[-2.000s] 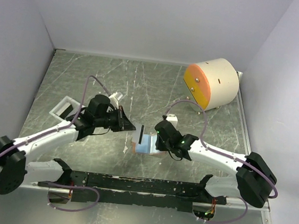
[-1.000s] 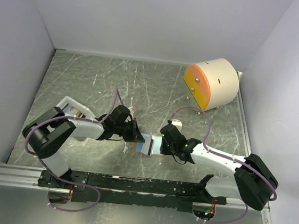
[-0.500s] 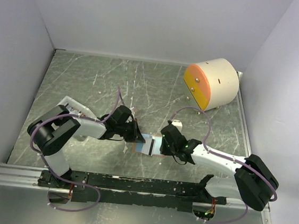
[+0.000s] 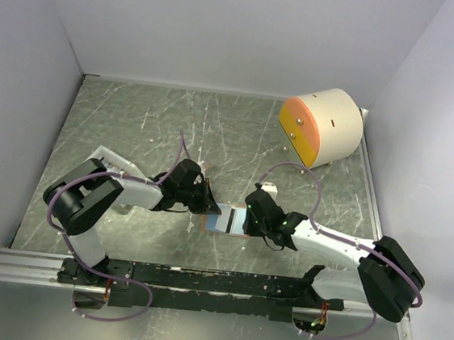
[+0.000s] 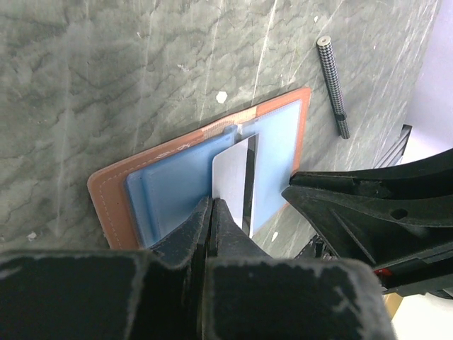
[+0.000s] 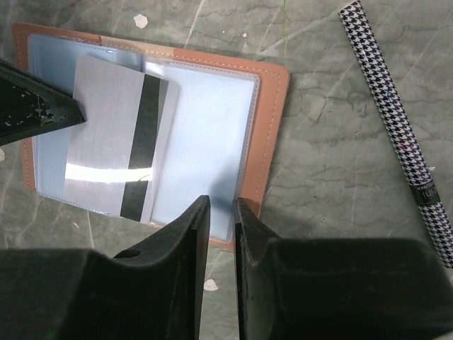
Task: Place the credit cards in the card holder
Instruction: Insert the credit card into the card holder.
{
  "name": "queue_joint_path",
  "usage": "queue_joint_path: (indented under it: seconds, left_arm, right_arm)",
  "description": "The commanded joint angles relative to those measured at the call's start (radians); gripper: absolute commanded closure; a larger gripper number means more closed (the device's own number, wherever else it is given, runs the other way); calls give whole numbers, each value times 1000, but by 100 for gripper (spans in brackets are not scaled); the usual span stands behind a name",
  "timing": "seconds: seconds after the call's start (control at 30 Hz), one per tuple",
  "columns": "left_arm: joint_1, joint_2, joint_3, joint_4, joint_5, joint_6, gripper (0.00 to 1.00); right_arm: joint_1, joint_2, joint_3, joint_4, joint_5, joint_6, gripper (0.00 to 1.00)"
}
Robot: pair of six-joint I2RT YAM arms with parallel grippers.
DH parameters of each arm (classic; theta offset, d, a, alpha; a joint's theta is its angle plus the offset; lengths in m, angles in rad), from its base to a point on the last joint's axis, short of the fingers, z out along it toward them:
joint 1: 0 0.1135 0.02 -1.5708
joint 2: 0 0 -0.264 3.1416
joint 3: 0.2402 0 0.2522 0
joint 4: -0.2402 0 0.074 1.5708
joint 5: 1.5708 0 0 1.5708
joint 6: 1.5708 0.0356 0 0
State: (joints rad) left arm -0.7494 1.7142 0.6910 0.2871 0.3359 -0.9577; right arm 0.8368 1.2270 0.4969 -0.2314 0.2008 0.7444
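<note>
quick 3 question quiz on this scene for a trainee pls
1. Multiple choice: at the card holder, what does the left gripper pinch?
A) a silver card with a black stripe
B) an orange card
C) nothing
2. True or false: the card holder lies folded shut.
3. Fill in: the houndstooth pen lies ___ the card holder (touching / apart from).

Key: 1 A. 2 false, it lies open flat with its pale blue pockets showing. 3 apart from.
</note>
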Motion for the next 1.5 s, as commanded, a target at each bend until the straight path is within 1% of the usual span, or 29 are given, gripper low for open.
queue_joint_path:
  seconds: [0.0, 0.3, 0.43, 0.63, 0.77, 1.0, 1.1, 1.23, 1.47]
  left_arm:
    - [-7, 10, 7, 2, -66, 17, 93]
    - [-40, 46, 19, 28, -87, -6, 93]
    - [-60, 57, 45, -2, -113, 0, 93]
    - [-69, 24, 24, -1, -186, -22, 93]
    - [-69, 2, 30, -51, -224, -3, 93]
    - [-76, 16, 31, -28, -209, -13, 93]
    - [-81, 31, 30, -9, -190, -20, 93]
    - [-94, 33, 31, -12, -199, -23, 93]
    - [-118, 45, 37, -6, -218, -32, 93]
  right_arm:
    - [-5, -21, -10, -8, 3, 8, 80]
    - [-6, -15, -11, 4, -9, 16, 80]
    - [-7, -14, -19, 11, -20, 22, 80]
    - [-5, -25, -21, 8, -17, 24, 80]
    - [-6, -25, -26, 5, -10, 26, 80]
    - [-7, -30, -20, -3, -10, 32, 80]
    - [-7, -46, -2, -32, 18, 31, 78]
    - [-31, -71, 8, -65, 42, 27, 75]
    - [-77, -89, -21, -60, 22, 28, 69]
